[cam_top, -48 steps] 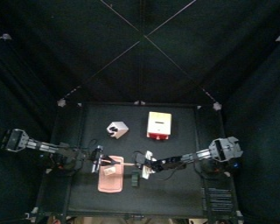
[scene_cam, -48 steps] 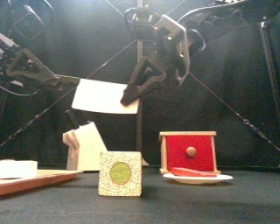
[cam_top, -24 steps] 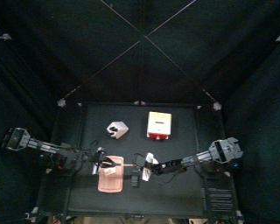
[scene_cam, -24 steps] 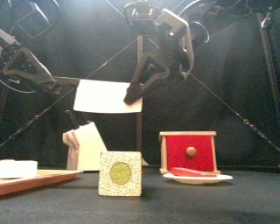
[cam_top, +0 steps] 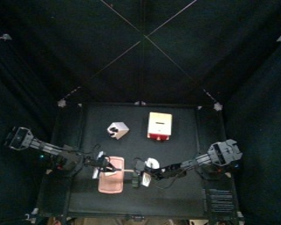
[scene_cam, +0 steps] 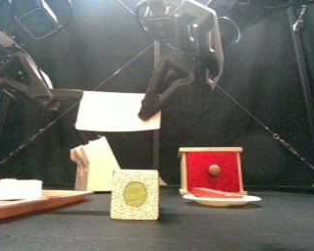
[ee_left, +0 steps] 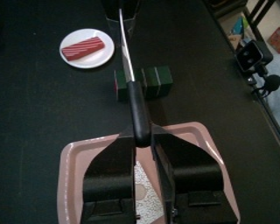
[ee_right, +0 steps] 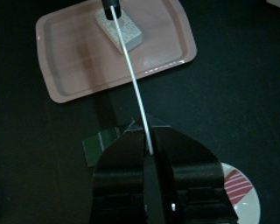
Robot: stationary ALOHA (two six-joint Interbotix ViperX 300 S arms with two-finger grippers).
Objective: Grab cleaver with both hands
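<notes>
The cleaver (scene_cam: 114, 110) hangs in the air above the table, a whitish rectangular blade with a black handle. It shows broadside in the front view and edge-on as a thin line (ee_left: 126, 48) (ee_right: 130, 74) in both wrist views. My left gripper (ee_left: 139, 140) (scene_cam: 58, 96) is shut on the black handle (ee_left: 136, 109). My right gripper (ee_right: 147, 131) (scene_cam: 152, 106) is shut on the blade's opposite end. From above, the two grippers (cam_top: 99, 163) (cam_top: 143, 165) face each other over the front half of the table.
Below the cleaver lie a pink tray (ee_right: 73, 61) (ee_left: 90, 162) holding a whitish patterned block, and a small green box (scene_cam: 134, 194) (ee_left: 145, 80). A red-and-cream box (cam_top: 160, 127) (scene_cam: 210, 169), a plate (ee_left: 87, 47) with a red piece and a knife block (scene_cam: 91, 162) stand nearby.
Both arms have shifted slightly left and toward the table's front, carrying the cleaver along. Both grips are unchanged.
</notes>
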